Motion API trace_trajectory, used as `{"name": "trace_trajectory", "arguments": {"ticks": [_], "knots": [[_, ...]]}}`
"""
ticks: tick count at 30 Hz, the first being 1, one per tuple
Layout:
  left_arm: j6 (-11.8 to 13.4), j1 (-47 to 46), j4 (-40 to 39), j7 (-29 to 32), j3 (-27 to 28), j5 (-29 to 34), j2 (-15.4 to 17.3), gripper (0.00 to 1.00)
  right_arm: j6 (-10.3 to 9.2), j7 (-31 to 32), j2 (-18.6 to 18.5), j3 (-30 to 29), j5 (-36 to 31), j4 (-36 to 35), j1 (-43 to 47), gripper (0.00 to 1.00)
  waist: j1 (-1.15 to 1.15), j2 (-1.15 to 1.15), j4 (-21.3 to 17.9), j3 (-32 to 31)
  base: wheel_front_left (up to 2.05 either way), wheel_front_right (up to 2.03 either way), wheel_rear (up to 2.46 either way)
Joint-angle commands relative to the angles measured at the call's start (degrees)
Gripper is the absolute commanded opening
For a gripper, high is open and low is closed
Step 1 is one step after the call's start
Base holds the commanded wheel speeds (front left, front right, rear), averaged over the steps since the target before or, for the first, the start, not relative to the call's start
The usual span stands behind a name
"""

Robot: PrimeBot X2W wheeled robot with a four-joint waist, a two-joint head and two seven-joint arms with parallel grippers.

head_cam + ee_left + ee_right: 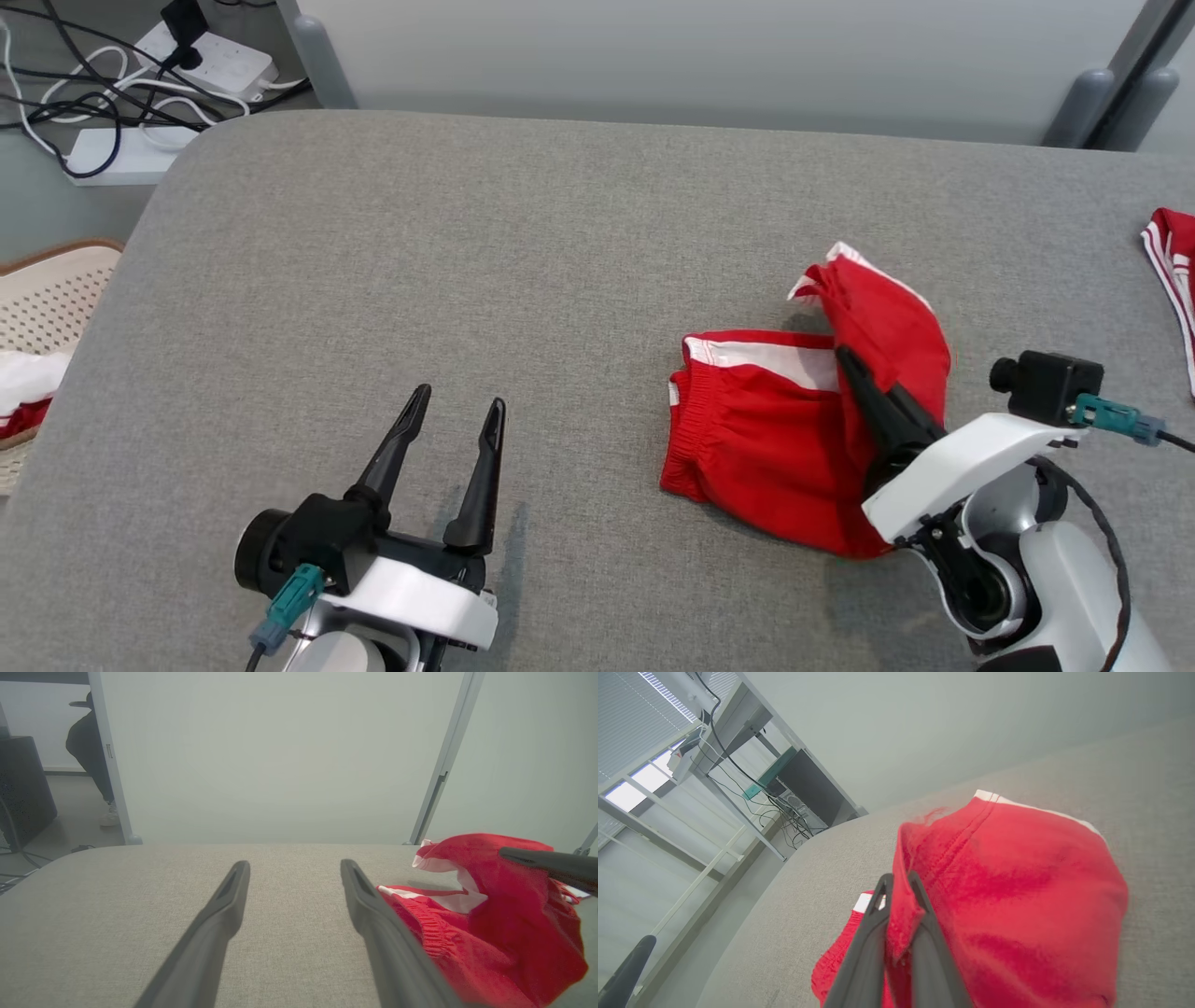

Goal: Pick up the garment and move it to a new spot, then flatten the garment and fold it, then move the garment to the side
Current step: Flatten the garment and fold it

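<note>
**a:** where are the shorts right now?

**b:** right half of the worktop. most of it lies on the surface with the elastic waistband edge facing left. the right claw is pinched tight on a fold of the red cloth and holds one leg up off the worktop, so that part stands like a little tent.

**a:** and the left claw?

**b:** spread wide with nothing in it, hovering over bare worktop. the shorts sit off to its right, well apart.

**a:** so what does the next move turn on?

**b:** my guess is the right arm does the folding, since it's the one with a grip. the long axis runs roughly left to right, waistband to leg hem. the grip is toward the right side, so the waistband end will probably stay lying in place. for flattening, the waistband is the end nearer the left claw, which would have to reach right to get it.
</note>
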Motion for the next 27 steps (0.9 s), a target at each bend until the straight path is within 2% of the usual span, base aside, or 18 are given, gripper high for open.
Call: {"name": "trace_trajectory", "arguments": {"ticks": [1,10,17,18,19,20,27], "knots": [[0.3,-1.1,-1.3,-0.6,1.5,-0.5,0.2,1.0,0.1,0.4,0.6,2.0,-0.4,-2.2,0.0,0.0,0.0,0.0,0.7,0.2,0.0,0.0,0.0],[0.6,-1.2,-0.9,-0.6,1.0,-0.8,0.2,1.0,0.1,0.0,0.7,9.5,2.8,-2.7,-0.1,0.0,0.0,0.0,2.4,0.0,0.0,0.0,0.0],[0.7,-1.3,-0.6,-0.6,0.6,-1.0,0.2,1.0,0.1,-0.3,0.7,14.2,2.0,1.5,-0.3,0.0,0.0,0.0,2.7,-0.5,0.0,0.0,0.0],[0.7,-1.3,-0.6,-0.6,0.5,-1.0,0.2,1.0,0.1,-0.4,0.7,14.5,1.8,2.1,-0.3,0.16,0.0,0.0,2.7,-0.5,0.0,0.0,0.0],[0.7,-1.3,-0.6,-0.6,0.5,-1.0,0.2,1.0,0.1,-0.4,0.7,14.7,1.7,2.6,-0.4,0.49,0.0,0.0,2.8,-0.6,0.0,0.0,0.0],[0.7,-1.3,-0.6,-0.6,0.5,-1.0,0.2,1.0,0.1,-0.6,0.7,14.9,1.7,2.9,-0.4,1.0,0.0,0.0,2.8,-0.6,0.0,0.0,0.0],[0.7,-0.9,-0.5,-0.6,0.4,-0.9,0.2,1.0,0.1,-0.8,0.7,18.0,5.1,3.6,-0.4,1.0,0.0,0.0,2.7,-1.0,0.0,0.0,0.0]]}}
